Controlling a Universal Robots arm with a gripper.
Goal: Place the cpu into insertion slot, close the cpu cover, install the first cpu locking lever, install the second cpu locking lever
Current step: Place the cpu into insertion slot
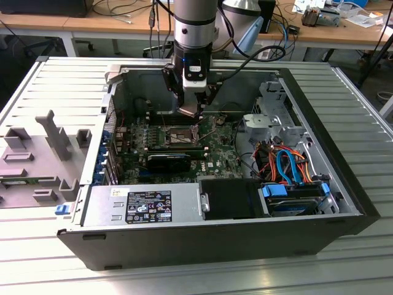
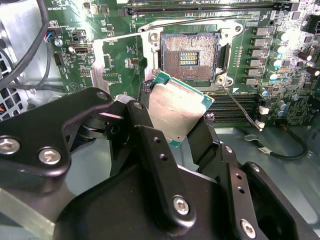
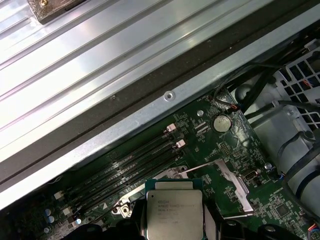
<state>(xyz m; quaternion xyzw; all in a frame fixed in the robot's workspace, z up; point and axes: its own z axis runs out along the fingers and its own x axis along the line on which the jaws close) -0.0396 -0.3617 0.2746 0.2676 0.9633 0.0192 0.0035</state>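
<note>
My gripper (image 2: 175,125) is shut on the cpu (image 2: 176,109), a flat square chip with a silvery top and green edge, pinched by two opposite sides. The cpu (image 3: 174,212) hangs tilted above the motherboard, just short of the insertion slot (image 2: 189,57), which lies bare with its contact field exposed. The cpu cover (image 2: 99,62) is swung open beside the slot. Two thin locking levers stand unlatched: one (image 2: 242,107) juts from a slot corner, the other (image 2: 190,22) runs along its far edge. In the exterior view the gripper (image 1: 191,110) hovers over the slot (image 1: 178,135) inside the open computer case.
Long black memory slots (image 3: 127,167) lie beside the slot. A black card (image 1: 169,161), the power supply (image 1: 144,206), a drive cage with orange and blue cables (image 1: 285,163) and the case walls (image 1: 92,147) hem in the board. Grey fixtures (image 1: 37,153) sit at the exterior view's left.
</note>
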